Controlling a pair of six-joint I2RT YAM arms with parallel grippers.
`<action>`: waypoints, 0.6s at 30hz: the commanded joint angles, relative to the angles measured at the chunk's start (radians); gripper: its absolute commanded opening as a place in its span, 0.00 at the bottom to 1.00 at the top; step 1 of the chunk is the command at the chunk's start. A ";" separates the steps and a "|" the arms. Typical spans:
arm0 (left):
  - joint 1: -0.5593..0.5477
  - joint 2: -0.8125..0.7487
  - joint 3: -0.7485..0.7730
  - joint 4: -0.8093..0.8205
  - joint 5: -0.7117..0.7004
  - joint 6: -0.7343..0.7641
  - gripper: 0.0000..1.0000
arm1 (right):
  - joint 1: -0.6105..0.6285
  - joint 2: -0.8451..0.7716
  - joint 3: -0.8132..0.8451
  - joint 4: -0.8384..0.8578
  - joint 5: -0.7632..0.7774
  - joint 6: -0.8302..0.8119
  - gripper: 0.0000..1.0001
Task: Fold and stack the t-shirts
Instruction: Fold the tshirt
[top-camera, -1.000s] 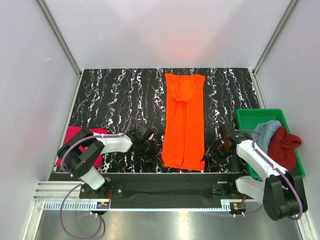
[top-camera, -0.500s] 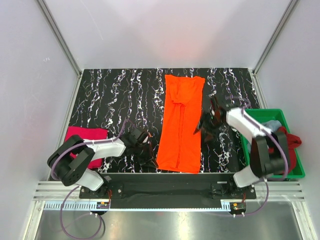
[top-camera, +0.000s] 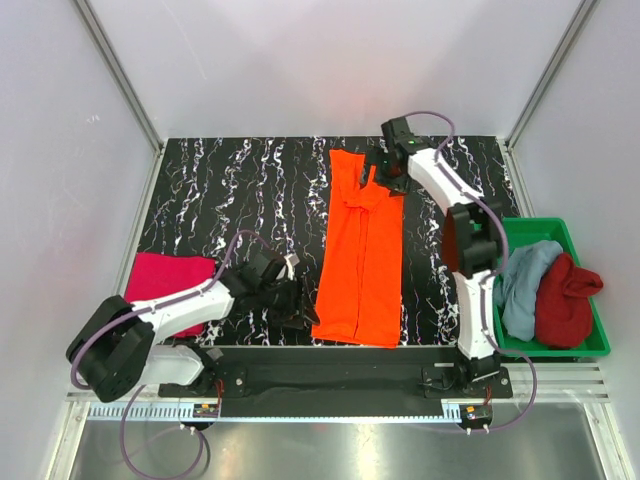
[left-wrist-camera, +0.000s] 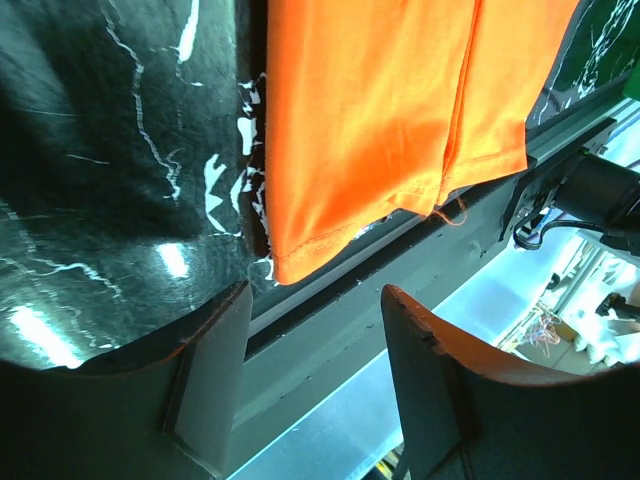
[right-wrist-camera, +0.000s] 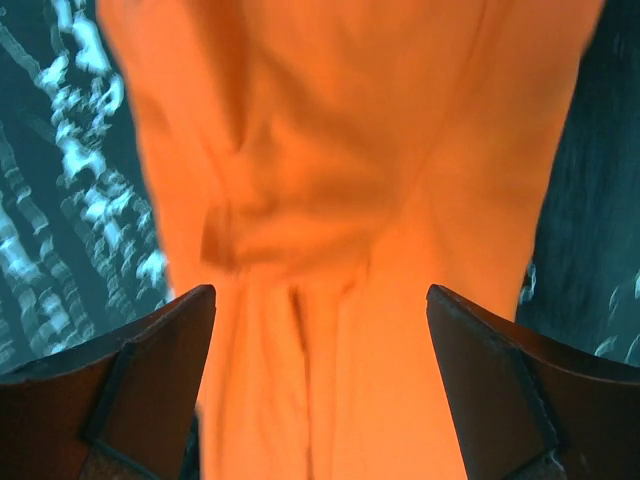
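The bright orange t-shirt (top-camera: 362, 250) lies folded into a long narrow strip down the middle of the table. My left gripper (top-camera: 303, 310) sits low just left of its near left corner, open, with nothing between its fingers (left-wrist-camera: 215, 370); the orange hem (left-wrist-camera: 390, 100) lies just ahead of them. My right gripper (top-camera: 380, 176) hovers over the shirt's far end, open wide, with bunched orange cloth (right-wrist-camera: 340, 150) below its jaws. A folded magenta-pink t-shirt (top-camera: 165, 280) lies at the near left. A light blue t-shirt (top-camera: 525, 280) and a dark red one (top-camera: 568, 295) sit crumpled in the tray.
A green plastic tray (top-camera: 490, 228) stands at the near right edge of the black marbled table (top-camera: 230, 200). White walls enclose the table on three sides. The metal rail of the arm bases (left-wrist-camera: 400, 280) runs right beyond the shirt's near hem.
My right arm has swung from the near right corner to the shirt's far end, opening as it went. My left gripper has opened. The shirt's near end has shifted slightly left.
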 joint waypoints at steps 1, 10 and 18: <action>0.018 -0.022 0.019 -0.029 0.009 0.072 0.59 | 0.057 0.130 0.174 -0.018 0.156 -0.127 0.94; 0.161 0.074 0.072 -0.038 0.091 0.173 0.60 | 0.116 0.497 0.636 -0.180 0.293 -0.208 0.96; 0.213 0.145 0.114 -0.046 0.154 0.213 0.63 | 0.126 0.661 0.848 -0.158 0.246 -0.144 0.98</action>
